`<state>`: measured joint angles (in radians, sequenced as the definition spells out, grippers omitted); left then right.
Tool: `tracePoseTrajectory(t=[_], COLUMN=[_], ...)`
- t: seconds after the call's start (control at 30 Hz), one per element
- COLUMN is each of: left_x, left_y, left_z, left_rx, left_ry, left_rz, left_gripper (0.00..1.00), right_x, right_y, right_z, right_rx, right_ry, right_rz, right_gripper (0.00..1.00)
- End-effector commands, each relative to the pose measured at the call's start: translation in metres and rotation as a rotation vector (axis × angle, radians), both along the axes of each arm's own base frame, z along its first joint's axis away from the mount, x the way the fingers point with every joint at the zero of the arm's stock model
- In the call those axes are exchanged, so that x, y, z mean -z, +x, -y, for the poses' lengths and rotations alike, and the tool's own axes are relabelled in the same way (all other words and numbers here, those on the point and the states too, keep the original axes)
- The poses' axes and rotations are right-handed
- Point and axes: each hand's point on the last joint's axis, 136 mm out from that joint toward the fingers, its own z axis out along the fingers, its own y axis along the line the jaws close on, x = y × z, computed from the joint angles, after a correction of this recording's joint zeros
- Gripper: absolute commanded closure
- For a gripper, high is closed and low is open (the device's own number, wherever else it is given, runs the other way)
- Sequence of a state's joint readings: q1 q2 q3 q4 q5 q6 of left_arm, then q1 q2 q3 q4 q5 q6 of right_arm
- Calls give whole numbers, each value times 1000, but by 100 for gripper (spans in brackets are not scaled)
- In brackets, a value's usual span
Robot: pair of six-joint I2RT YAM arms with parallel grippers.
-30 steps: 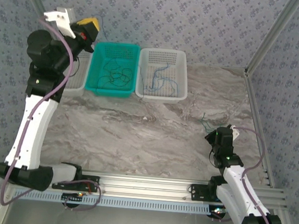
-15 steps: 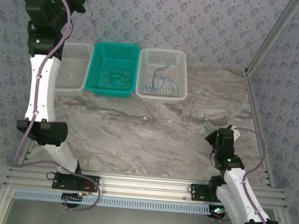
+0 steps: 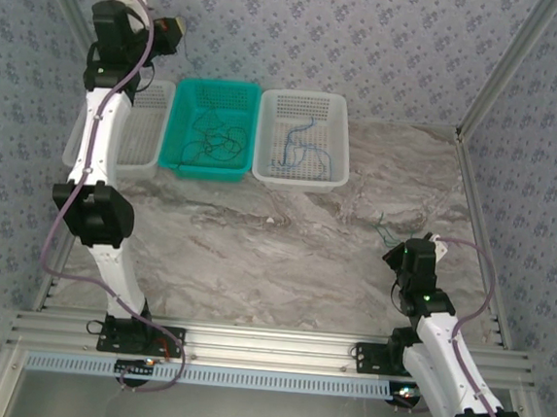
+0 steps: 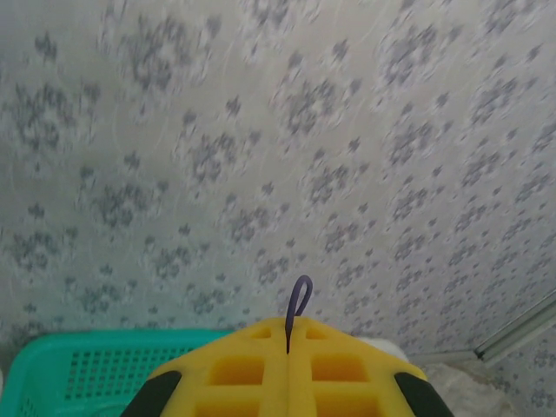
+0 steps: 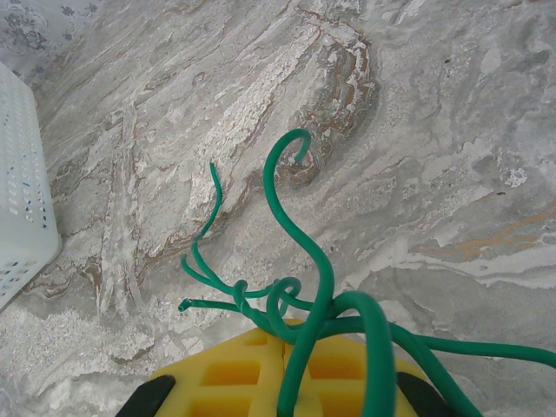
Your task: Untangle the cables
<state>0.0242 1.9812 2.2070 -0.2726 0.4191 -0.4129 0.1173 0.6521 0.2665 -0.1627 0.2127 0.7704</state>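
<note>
three baskets (image 3: 300, 183) by wall (image 3: 371, 41) | teal one (image 3: 218, 85) (middle) holds cables (image 3: 211, 139)

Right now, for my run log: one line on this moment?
left end effector: shut on dark cable | right end effector: shut on green cables

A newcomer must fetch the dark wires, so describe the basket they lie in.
At the table's far edge, against the wall, three baskets stand in a row. Take the middle basket: it is teal, its neighbours white, and dark wires lie knotted in it.
</note>
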Motion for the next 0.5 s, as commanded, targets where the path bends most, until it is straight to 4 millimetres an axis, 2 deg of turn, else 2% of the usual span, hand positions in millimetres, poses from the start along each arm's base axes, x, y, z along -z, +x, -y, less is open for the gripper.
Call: tracePoseTrajectory(t=[0.0,0.17,0.23,0.3,0.37,0.47], left_x=[7,70,93,117,135,140], left_y=[-3,-10,-16,-22,-26,-32], left_z=[-5,-5,0,12,22,26], left_rx=[-42,-70,-66,-43,-24,-22], left_ry=[-26,-54,-58,-52,-43,-53], left_rz=[-3,-78,-105,-138,-166,-160], left_gripper=[100,100,99,95,84,56], right_x=[-8,-5,-4,-6,-7,-10], right_y=[1,0,-1,0,1,1], right_z=[1,-1,-1,-2,-3,-4], right_rx=[4,-2,-3,-5,-7,-17], right_ry=[3,10,17,20,24,22], right_rz=[13,6,5,12,17,16], right_gripper=[100,100,100,100,100,100])
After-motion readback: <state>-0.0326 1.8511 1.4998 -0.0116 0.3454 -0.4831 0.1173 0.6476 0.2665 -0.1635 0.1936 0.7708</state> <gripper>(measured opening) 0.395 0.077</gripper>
